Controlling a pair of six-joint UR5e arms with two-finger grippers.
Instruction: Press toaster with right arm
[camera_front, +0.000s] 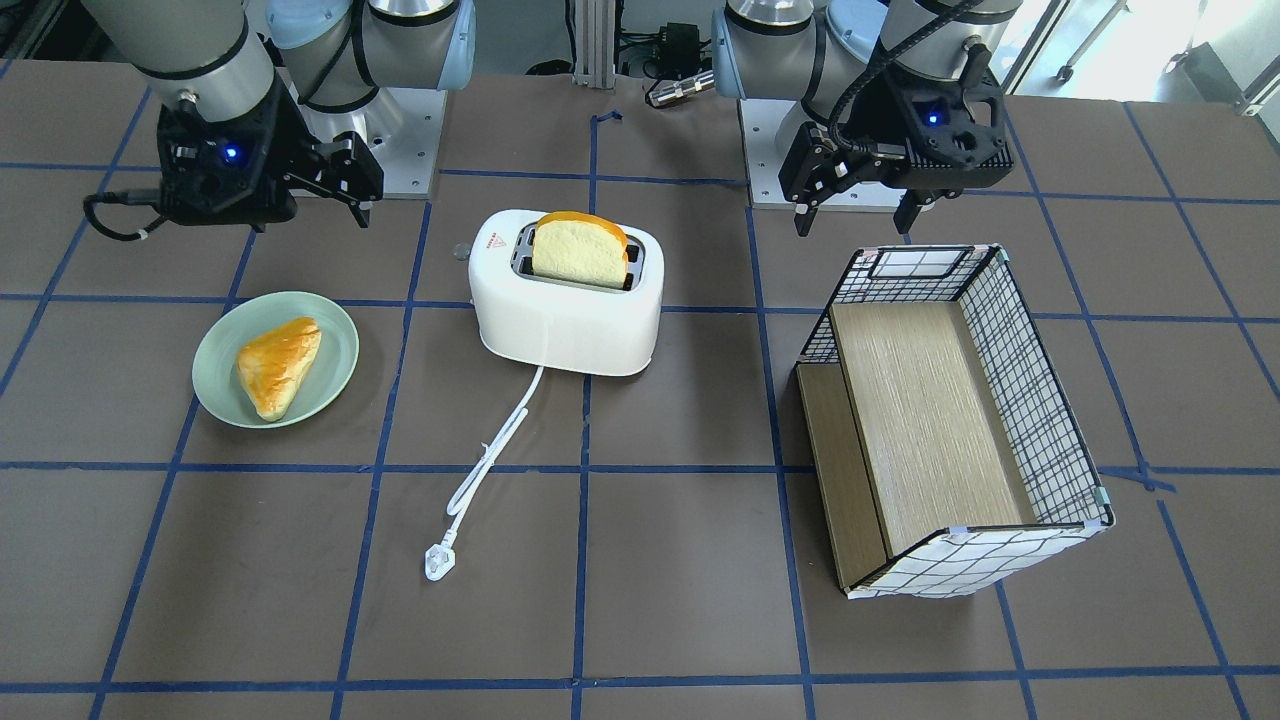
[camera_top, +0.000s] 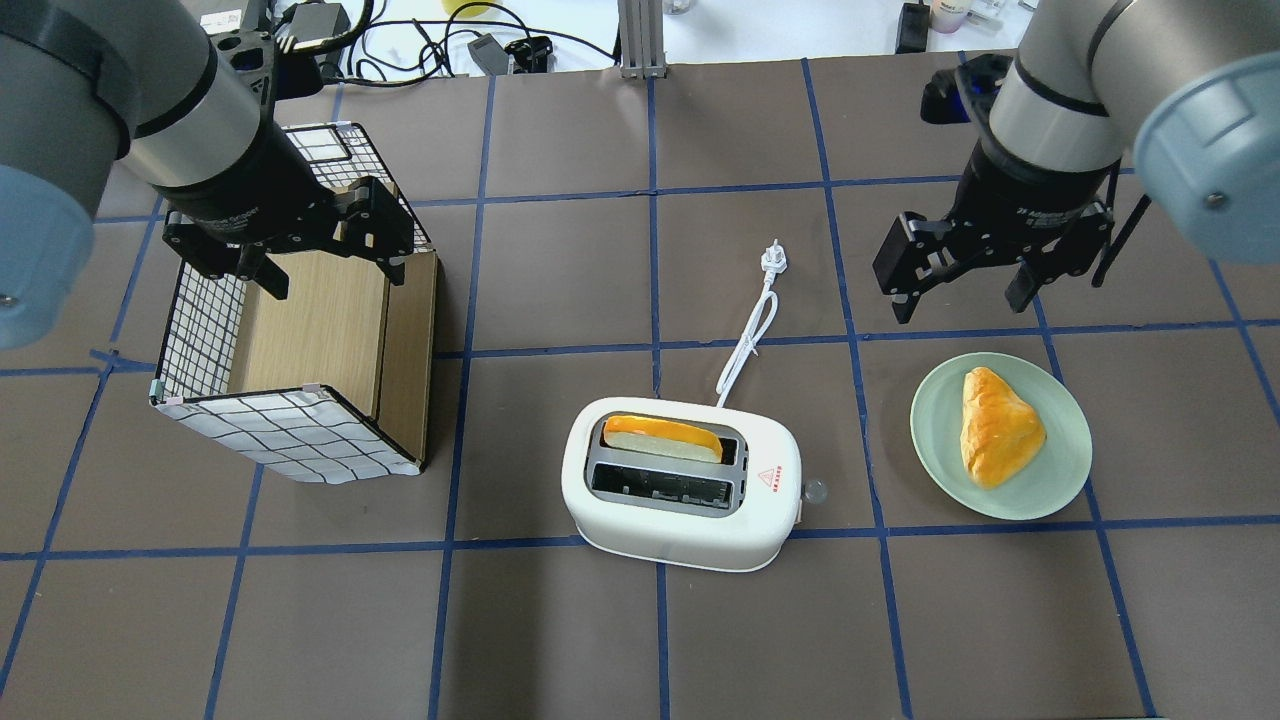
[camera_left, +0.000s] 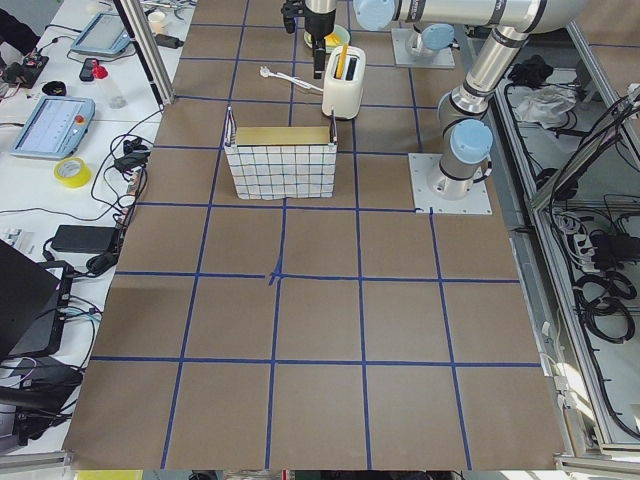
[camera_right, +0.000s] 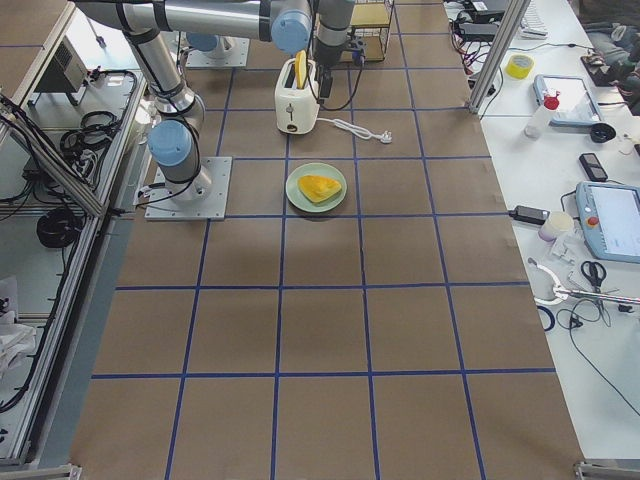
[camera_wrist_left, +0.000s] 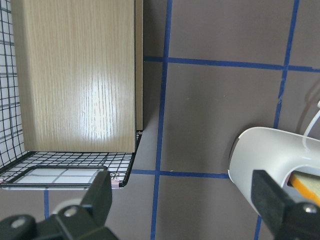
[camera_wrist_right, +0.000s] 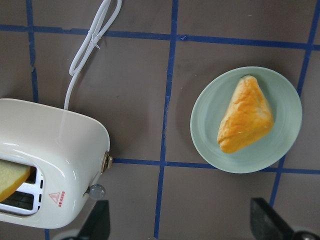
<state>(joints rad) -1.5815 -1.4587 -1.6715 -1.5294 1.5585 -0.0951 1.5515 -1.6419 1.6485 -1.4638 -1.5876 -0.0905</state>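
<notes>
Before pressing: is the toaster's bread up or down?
Up. The bread slice sticks out well above the top of the toaster.

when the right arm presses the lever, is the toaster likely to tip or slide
Probably not tip: the toaster sits flat on a broad base, wider than tall. It looks like light plastic, though, and the lever sticks out at one end, so an off-vertical push could slide or rock it. The loose cord would not hold it.
</notes>
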